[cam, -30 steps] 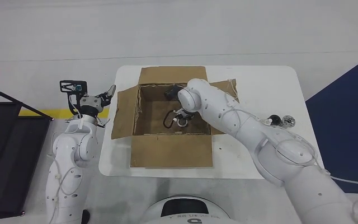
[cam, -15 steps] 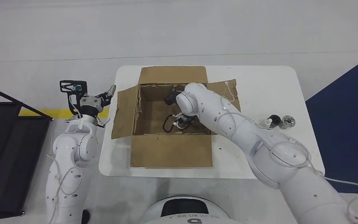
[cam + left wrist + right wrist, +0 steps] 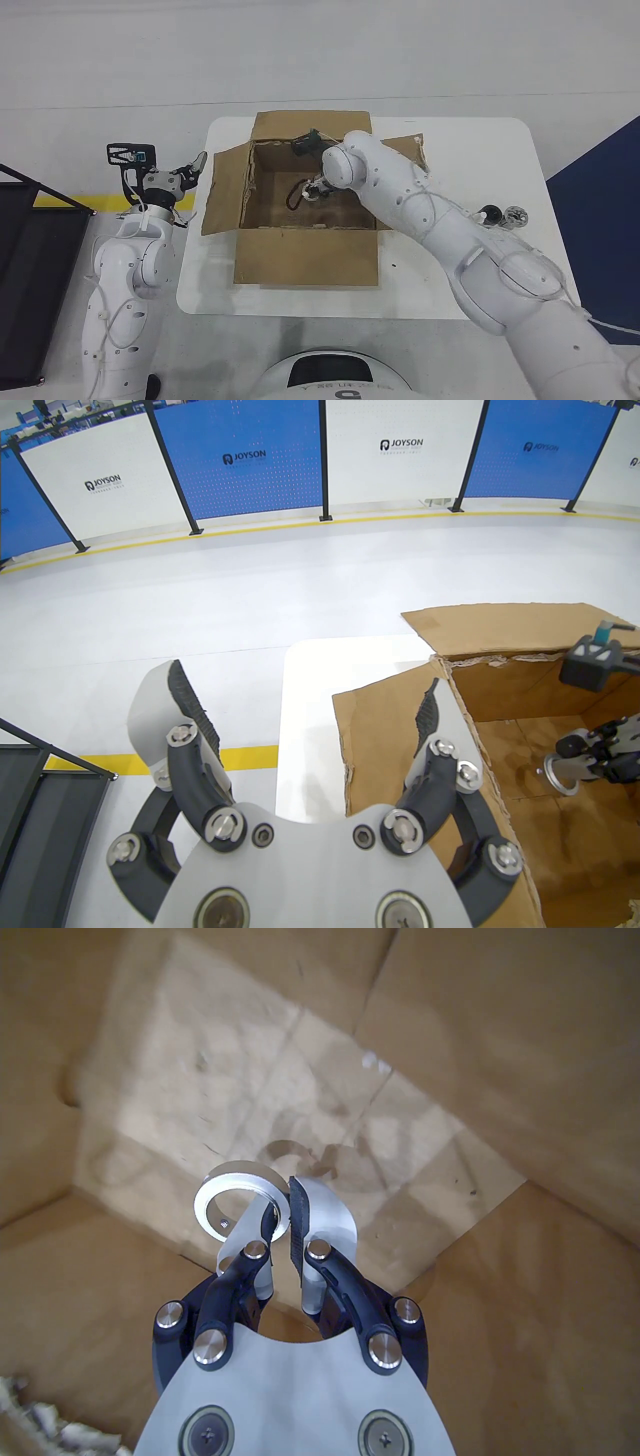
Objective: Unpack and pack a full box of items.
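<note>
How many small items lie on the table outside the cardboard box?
2. A dark one and a silvery one lie side by side near the right edge of the table. The right arm above may hide others.

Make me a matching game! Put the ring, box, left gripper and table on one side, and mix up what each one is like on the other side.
Things:
1. ring
2. box
3. left gripper
4. table

What it is like:
A. white
B. open, holding nothing
C. brown, flaps open
D. pinched by the right gripper

Pairs: 1-D, 2-C, 3-B, 4-A
</note>
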